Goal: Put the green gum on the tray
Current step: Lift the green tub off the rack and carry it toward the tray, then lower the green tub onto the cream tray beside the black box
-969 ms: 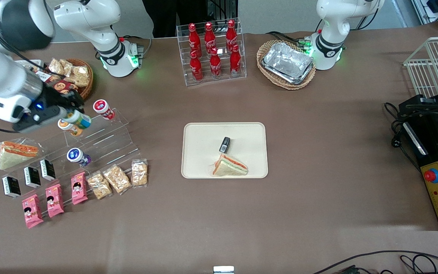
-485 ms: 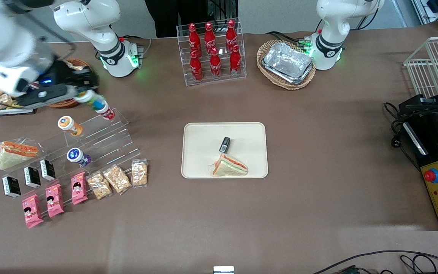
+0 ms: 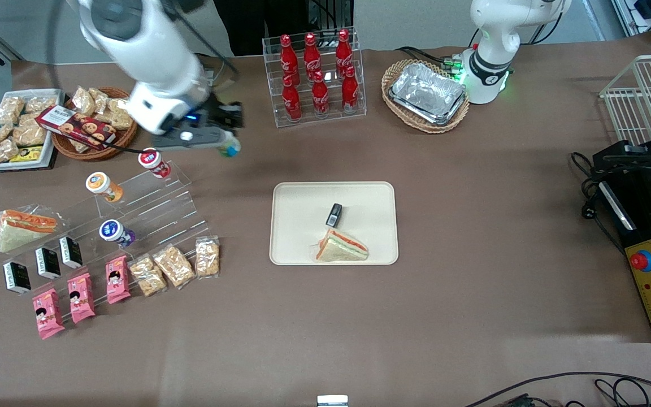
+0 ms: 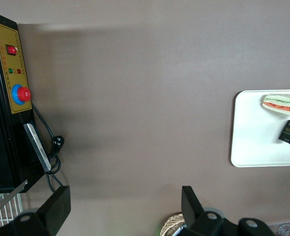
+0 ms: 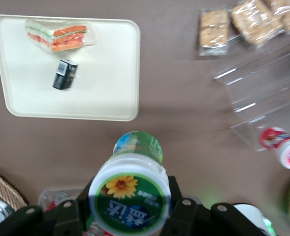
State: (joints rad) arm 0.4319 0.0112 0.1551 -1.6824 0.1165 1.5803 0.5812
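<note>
My right gripper point(image 3: 225, 142) is shut on the green gum point(image 5: 130, 194), a small bottle with a green-rimmed white lid and a sunflower on it. Its blue-green end shows at the fingertips in the front view point(image 3: 229, 151). I hold it in the air above the brown table, between the acrylic step stand point(image 3: 150, 209) and the cola rack point(image 3: 314, 79), farther from the front camera than the tray. The cream tray point(image 3: 297, 226) lies mid-table and carries a wrapped sandwich point(image 3: 341, 247) and a small black box point(image 3: 334, 214). The tray also shows in the right wrist view point(image 5: 110, 73).
The stand holds a red-lidded bottle point(image 3: 152, 161), an orange-lidded one point(image 3: 101, 185) and a blue-lidded one point(image 3: 114, 232). Snack packs point(image 3: 173, 264) lie beside it. A wicker basket with snacks point(image 3: 96, 121) and a foil tray in a basket point(image 3: 427, 93) stand at the back.
My gripper has carried the green gum up off the step stand and sideways toward the middle of the table, now near the cola rack.
</note>
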